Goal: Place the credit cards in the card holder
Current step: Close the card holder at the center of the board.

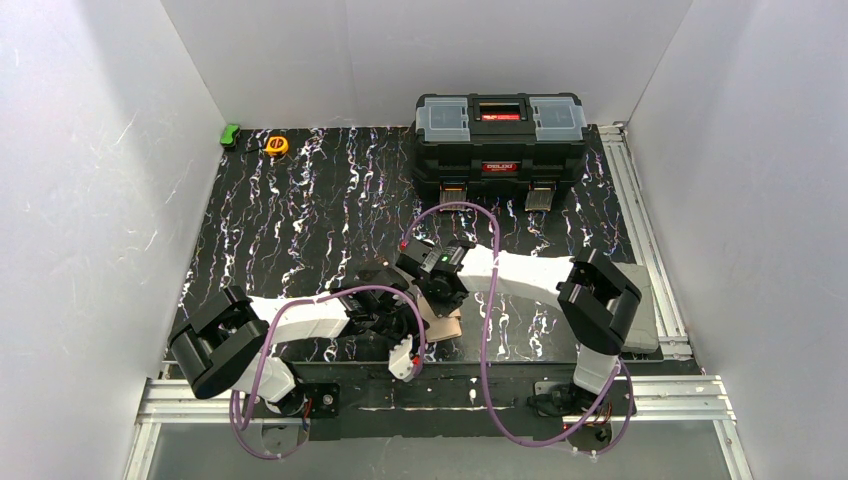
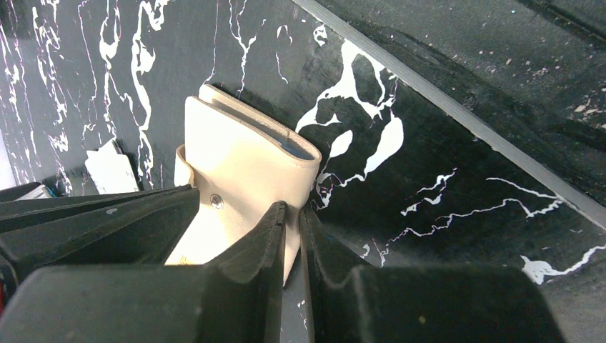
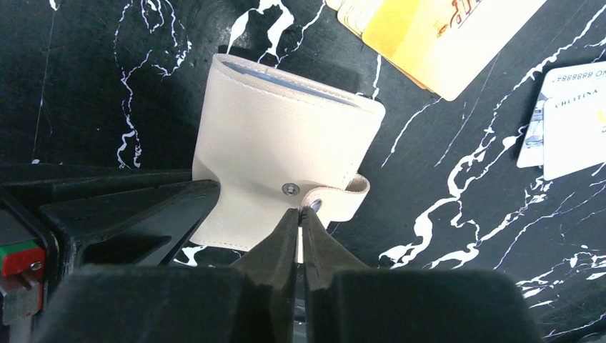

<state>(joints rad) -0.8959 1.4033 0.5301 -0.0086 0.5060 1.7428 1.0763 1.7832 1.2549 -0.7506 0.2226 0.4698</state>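
I see black tabletop (image 1: 300, 220), white marble veins. Far edge, right of centre: black toolbox (image 1: 500, 135). Far left corner: small green object (image 1: 230, 134), yellow tape measure (image 1: 277, 145) just beside. Grey pad (image 1: 652, 310) at right edge. Near edge, centre: orange card (image 3: 429, 36) and white card (image 3: 575, 121) flat, apart. Cream wallet (image 3: 286, 153) near them, can't tell if resting.

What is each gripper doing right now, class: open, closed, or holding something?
Left gripper: closed on the card holder at its edge.
Right gripper: closed on its snap tab.
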